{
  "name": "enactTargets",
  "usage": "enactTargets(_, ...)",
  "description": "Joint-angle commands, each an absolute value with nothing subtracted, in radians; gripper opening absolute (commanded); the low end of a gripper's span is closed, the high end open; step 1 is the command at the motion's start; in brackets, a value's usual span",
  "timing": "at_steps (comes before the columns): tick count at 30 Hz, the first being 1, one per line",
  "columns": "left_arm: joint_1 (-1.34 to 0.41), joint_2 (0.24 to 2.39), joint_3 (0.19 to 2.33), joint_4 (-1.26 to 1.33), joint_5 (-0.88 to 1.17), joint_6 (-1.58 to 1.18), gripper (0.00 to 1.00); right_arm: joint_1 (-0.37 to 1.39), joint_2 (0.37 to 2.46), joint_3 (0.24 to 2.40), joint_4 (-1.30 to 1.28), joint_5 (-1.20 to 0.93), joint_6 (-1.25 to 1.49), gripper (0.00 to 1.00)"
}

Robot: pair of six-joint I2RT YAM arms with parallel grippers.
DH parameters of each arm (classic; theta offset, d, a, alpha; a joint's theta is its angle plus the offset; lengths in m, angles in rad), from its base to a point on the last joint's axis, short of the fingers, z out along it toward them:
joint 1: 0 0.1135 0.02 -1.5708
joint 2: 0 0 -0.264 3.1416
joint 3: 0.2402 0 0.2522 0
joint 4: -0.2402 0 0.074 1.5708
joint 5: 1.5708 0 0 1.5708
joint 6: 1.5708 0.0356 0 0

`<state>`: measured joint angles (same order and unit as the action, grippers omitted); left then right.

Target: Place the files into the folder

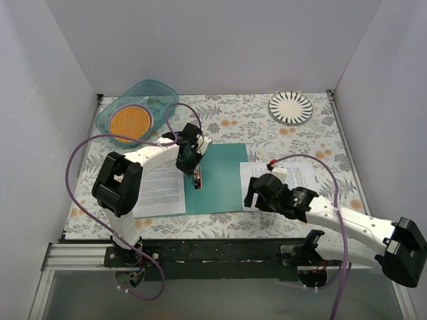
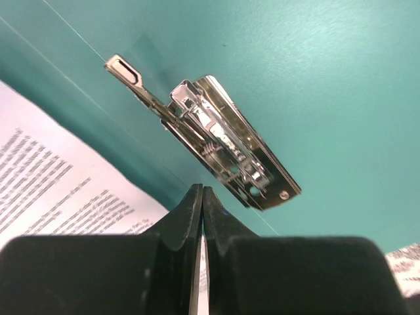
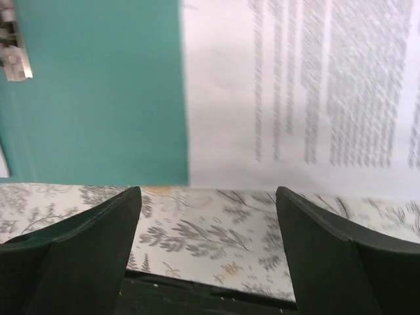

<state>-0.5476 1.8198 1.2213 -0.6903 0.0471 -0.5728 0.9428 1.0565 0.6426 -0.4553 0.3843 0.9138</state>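
Note:
The teal folder (image 1: 223, 177) lies open in the middle of the floral table, its metal clip (image 2: 216, 147) at the spine. One printed file (image 1: 160, 190) lies flat on the folder's left side, and another file (image 1: 297, 175) lies just right of the folder, partly under my right arm. My left gripper (image 1: 195, 175) hangs over the spine with its jaws shut (image 2: 202, 191) just short of the clip, nothing visibly held. Low by the table's front edge, my right gripper (image 3: 207, 197) is open, empty, facing the near edges of the folder (image 3: 98, 92) and the right file (image 3: 302, 92).
A translucent teal bowl (image 1: 137, 113) with an orange disc inside stands at the back left. A striped plate (image 1: 291, 107) sits at the back right. White walls close in the table on three sides, and purple cables loop over both arms.

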Motion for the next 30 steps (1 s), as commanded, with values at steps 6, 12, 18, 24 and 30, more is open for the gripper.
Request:
enactTargets(6,-0.587,1.759,1.505,-0.793,0.241,-0.604,0.00,0.920,0.767,0.486,-0.759,0.537,1.354,0.99)
enactTargets(12,-0.698,1.922,1.646,-0.680,0.339,-0.646,0.00,0.907,0.683,0.410,-0.762,0.483,1.449,0.98)
enactTargets(18,-0.765,2.163,1.902,-0.675,0.377,-0.664,0.00,0.905,0.676,0.414,-0.799,0.486,1.503,0.99)
enactTargets(24,-0.807,2.305,2.019,-0.680,0.342,-0.653,0.00,0.899,0.666,0.382,-0.795,0.511,1.552,0.99)
enactTargets(30,-0.831,2.310,1.936,-0.640,0.299,-0.630,0.00,0.884,0.637,0.308,-0.709,0.505,1.575,0.99)
